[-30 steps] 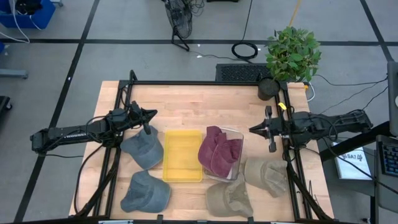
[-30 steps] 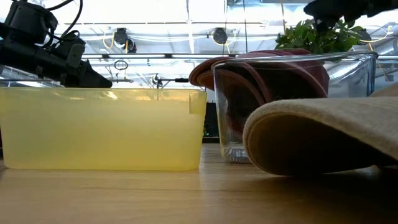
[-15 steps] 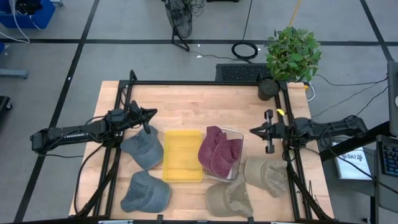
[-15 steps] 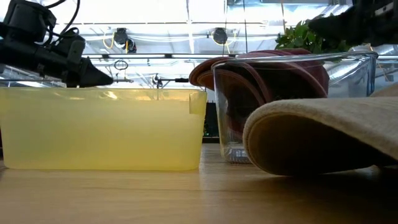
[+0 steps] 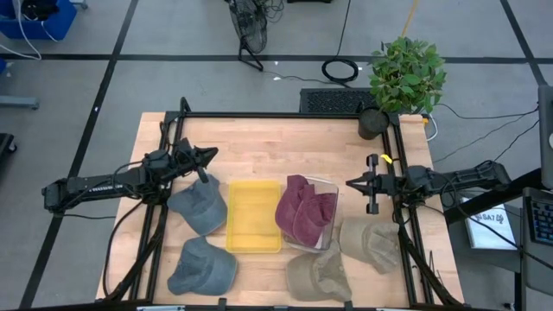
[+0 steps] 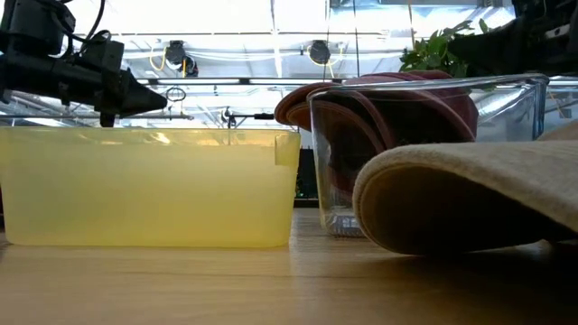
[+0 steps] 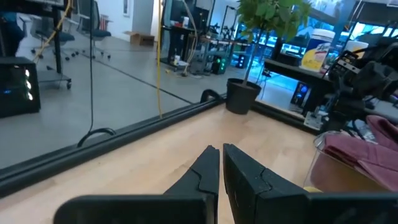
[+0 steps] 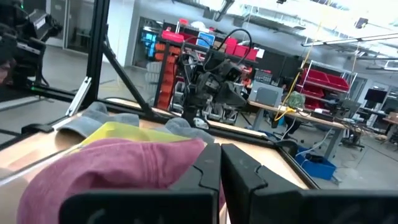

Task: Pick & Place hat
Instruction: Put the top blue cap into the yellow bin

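Note:
Two grey-blue caps (image 5: 199, 207) (image 5: 201, 268) lie crown up on the table's left side, and two beige caps (image 5: 370, 244) (image 5: 319, 276) lie near the right front. Maroon hats (image 5: 304, 211) fill a clear container (image 5: 331, 188), draping over its rim. A yellow bin (image 5: 253, 216) stands between them with nothing in it. My left gripper (image 5: 211, 155) (image 7: 219, 149) hovers shut just beyond the far grey cap and holds nothing. My right gripper (image 5: 348, 183) (image 8: 219, 148) hovers shut to the right of the clear container, pointing at it.
A potted plant (image 5: 404, 78) stands at the table's far right corner. A black frame rail (image 5: 259, 115) runs along the far edge and down both sides. Bare wood (image 5: 276, 151) lies across the far half of the table.
My left gripper has risen a little above the far grey cap. My right gripper has sunk lower beside the clear container. Both have stayed shut, and no hat has moved.

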Tool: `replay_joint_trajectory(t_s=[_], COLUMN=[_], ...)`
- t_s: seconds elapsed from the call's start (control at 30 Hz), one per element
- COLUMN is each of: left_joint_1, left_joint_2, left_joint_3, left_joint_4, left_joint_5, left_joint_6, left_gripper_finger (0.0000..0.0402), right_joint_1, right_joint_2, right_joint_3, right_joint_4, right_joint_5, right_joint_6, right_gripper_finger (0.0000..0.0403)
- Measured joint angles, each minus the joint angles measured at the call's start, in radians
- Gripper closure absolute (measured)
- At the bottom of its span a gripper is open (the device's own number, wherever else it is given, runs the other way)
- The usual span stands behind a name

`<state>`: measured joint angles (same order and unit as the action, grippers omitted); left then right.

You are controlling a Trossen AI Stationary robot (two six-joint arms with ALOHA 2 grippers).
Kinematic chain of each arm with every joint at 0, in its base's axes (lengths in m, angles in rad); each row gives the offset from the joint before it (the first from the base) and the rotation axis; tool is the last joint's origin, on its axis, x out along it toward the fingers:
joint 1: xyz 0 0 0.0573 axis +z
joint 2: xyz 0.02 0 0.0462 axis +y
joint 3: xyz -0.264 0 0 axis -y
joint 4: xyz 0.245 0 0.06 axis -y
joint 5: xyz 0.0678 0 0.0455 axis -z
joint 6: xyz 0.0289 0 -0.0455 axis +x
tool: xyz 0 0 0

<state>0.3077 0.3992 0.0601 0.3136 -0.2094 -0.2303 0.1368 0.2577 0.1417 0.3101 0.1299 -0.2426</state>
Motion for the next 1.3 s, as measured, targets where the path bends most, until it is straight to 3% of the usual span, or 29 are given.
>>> replay_joint_trajectory(t_s=[0.37, 0.47, 0.63, 0.73, 0.93, 1.1, 1.3], left_joint_1=[0.0, 0.0, -0.02, -0.051, -0.103, -0.119, -0.141], left_joint_2=[0.0, 0.0, 0.0, 0.0, 0.035, 0.114, 0.217], left_joint_3=[0.0, 0.0, 0.065, 0.165, 0.475, 0.667, 0.734], left_joint_4=[-0.02, -0.018, -0.083, -0.219, -0.673, -1.007, -1.173], left_joint_5=[0.153, 0.168, 0.296, 0.187, -0.085, -0.147, -0.192], left_joint_6=[-0.091, -0.065, 0.012, 0.037, 0.003, -0.134, -0.239], left_gripper_finger=[0.0376, 0.0376, 0.0376, 0.0376, 0.0376, 0.0376, 0.0376], right_joint_1=[0.0, 0.0, 0.0, 0.0, 0.0, 0.0, 0.0], right_joint_2=[0.0, 0.0, 0.0, 0.0, 0.0, 0.0, 0.0], right_joint_3=[-0.002, -0.02, -0.045, -0.055, -0.063, -0.063, -0.064], right_joint_4=[-0.006, 0.016, 0.036, 0.051, 0.074, 0.056, 0.005], right_joint_5=[0.004, 0.063, 0.135, 0.131, 0.131, 0.131, 0.123], right_joint_6=[0.001, -0.01, 0.018, 0.018, -0.058, -0.096, -0.081], right_gripper_finger=[0.0403, 0.0403, 0.0403, 0.0403, 0.0403, 0.0403, 0.0403])
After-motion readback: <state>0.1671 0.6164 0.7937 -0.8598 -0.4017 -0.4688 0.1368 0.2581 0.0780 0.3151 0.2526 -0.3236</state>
